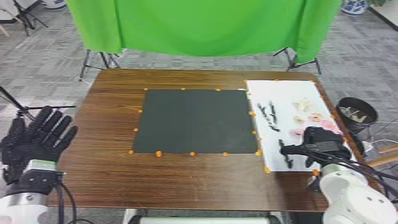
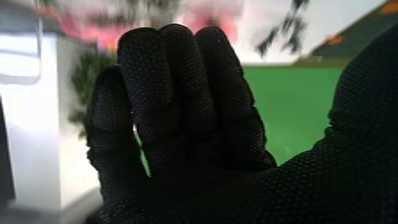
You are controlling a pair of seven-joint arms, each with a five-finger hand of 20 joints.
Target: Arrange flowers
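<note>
Presently, we locate the right hand [image 1: 322, 145] above the near part of the white sheet [image 1: 282, 90] on the right side of the brown wooden bench [image 1: 98, 175]. In the right wrist view, its fingers [image 2: 149, 80] are straight and set close together, with the thumb spaced widely from them. We cannot tell whether this hand touches the sheet.

We locate the left hand [image 1: 34, 142] at the left edge of the bench, fingers straight and slightly spread.

The flowers lie on the white sheet. We identify a cream blossom [image 1: 303, 105], pink blossoms [image 1: 315, 118] nearer the right hand, and dark leafy stems [image 1: 268, 116] to their left. A further dark stem [image 1: 285, 153] lies just left of the right hand.

Beside the white sheet, we note a dark square mat [image 1: 195, 120] at the middle of the bench. Orange markers [image 1: 159, 153] line both. A dark bin [image 1: 357, 111] with pale contents stands to the right of the bench, and a green cloth [image 1: 204, 27] hangs beyond its far edge.
</note>
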